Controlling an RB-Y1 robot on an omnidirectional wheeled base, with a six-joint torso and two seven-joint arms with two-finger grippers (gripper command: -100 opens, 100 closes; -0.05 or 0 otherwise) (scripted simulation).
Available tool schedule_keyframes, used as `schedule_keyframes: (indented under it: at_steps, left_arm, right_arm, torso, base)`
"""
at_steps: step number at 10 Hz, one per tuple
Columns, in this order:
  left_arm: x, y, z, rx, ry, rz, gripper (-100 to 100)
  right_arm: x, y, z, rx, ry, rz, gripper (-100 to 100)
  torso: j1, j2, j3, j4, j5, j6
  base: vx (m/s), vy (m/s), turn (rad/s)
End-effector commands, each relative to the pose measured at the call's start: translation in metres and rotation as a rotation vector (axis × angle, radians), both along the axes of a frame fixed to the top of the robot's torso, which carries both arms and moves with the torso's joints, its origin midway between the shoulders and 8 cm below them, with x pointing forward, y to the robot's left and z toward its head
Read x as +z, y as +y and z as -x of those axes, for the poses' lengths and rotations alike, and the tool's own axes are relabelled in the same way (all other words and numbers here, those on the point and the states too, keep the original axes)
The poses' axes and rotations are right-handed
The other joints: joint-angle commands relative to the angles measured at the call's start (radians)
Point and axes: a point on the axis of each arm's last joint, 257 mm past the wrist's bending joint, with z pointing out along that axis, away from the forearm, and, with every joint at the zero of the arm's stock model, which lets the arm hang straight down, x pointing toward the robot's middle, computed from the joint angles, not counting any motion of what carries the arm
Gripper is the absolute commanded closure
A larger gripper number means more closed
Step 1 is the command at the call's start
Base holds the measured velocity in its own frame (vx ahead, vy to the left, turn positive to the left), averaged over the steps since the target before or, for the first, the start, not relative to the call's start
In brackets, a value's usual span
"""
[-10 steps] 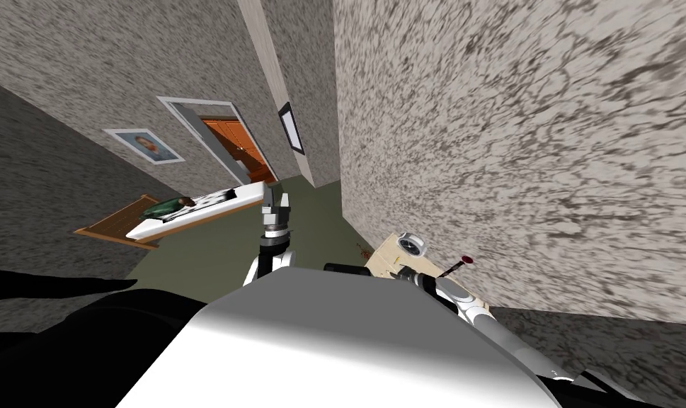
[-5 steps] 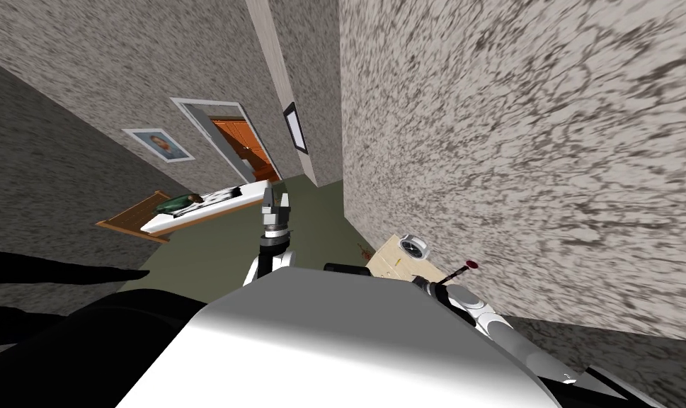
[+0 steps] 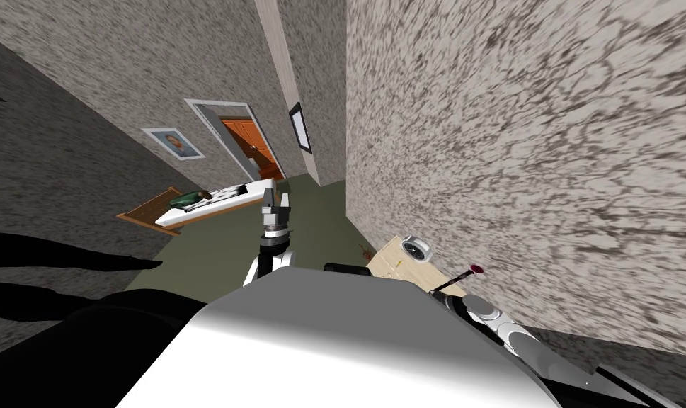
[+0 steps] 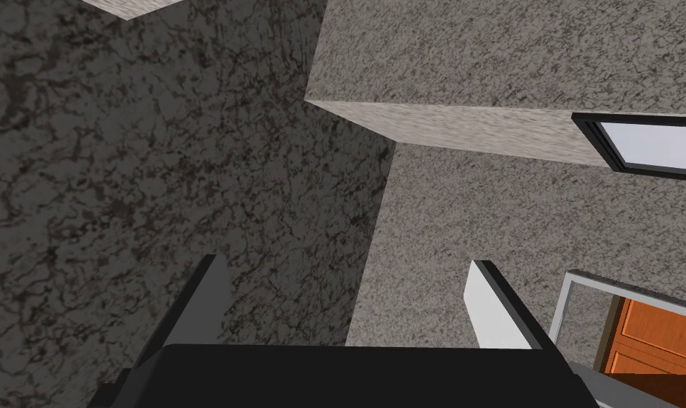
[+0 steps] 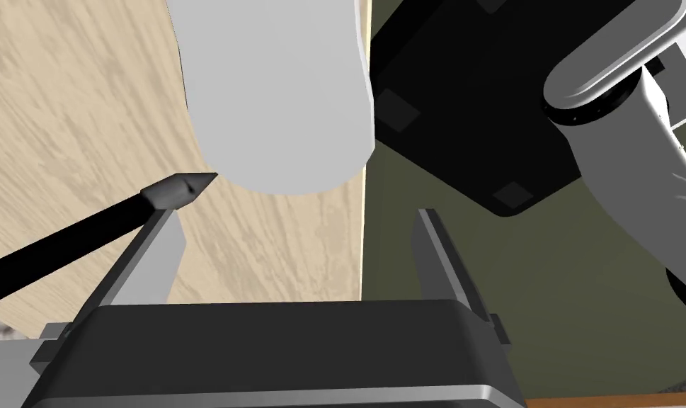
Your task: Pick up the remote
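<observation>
My right gripper (image 5: 299, 262) is open over a light wooden tabletop (image 5: 65, 113), close to its edge, with nothing between its fingers. A black rod with a grey pointed tip (image 5: 171, 193) lies across the top and ends just above one finger (image 5: 153, 258). A white rounded shape (image 5: 277, 99) hangs close in front of the gripper. In the head view the small wooden table (image 3: 391, 261) stands against the speckled wall, with a round clock (image 3: 416, 248) and the red-tipped black rod (image 3: 456, 278) on it. My right arm (image 3: 486, 315) reaches in beside it. My left gripper (image 3: 275, 205) is raised and open.
The speckled wall (image 3: 532, 142) runs close along the right. A green floor (image 3: 320, 212) leads to a white bed (image 3: 217, 198) with a green thing (image 3: 187, 200) on it, and to an open doorway (image 3: 253, 145) with orange panels behind it. A black area (image 3: 44, 262) lies at the left.
My view has swung, so the bed, doorway and table have slid right in the picture. My right arm has shifted down and right. The left arm has kept its place.
</observation>
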Motion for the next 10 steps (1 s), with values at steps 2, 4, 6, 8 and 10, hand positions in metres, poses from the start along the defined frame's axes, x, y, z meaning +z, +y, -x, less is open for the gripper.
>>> schedule_keyframes:
  at_steps: [2, 4, 6, 8, 10]
  left_arm:
    - [0.000, 0.000, 0.000, 0.000, 0.000, 0.000, 0]
    - [0.000, 0.000, 0.000, 0.000, 0.000, 0.000, 0]
    - [0.000, 0.000, 0.000, 0.000, 0.000, 0.000, 0]
    - [0.000, 0.000, 0.000, 0.000, 0.000, 0.000, 0]
    - [0.000, 0.000, 0.000, 0.000, 0.000, 0.000, 0]
  right_arm:
    - [0.003, -0.028, 0.031, 0.004, 0.064, 0.050, -100]
    - [0.002, -0.046, 0.069, 0.012, 0.139, 0.092, -100]
    - [0.001, -0.047, 0.074, 0.012, 0.148, 0.094, -100]
    - [0.000, -0.046, 0.072, 0.009, 0.145, 0.094, 0]
    - [-0.005, -0.047, 0.075, 0.004, 0.141, 0.096, -100]
  torso:
    - [-0.002, 0.001, 0.000, 0.000, 0.000, 0.001]
    - [-0.002, 0.000, 0.000, 0.000, -0.001, 0.000]
    - [-0.003, -0.001, -0.001, 0.000, -0.001, 0.000]
    - [-0.002, -0.002, -0.001, 0.000, -0.001, 0.000]
    - [-0.002, -0.002, -0.001, 0.000, -0.001, 0.000]
  base:
    - [-0.028, -0.005, 0.021]
    - [-0.005, -0.009, 0.021]
    - [0.003, -0.012, 0.013]
    - [0.000, 0.000, 0.000]
    - [0.022, 0.000, -0.016]
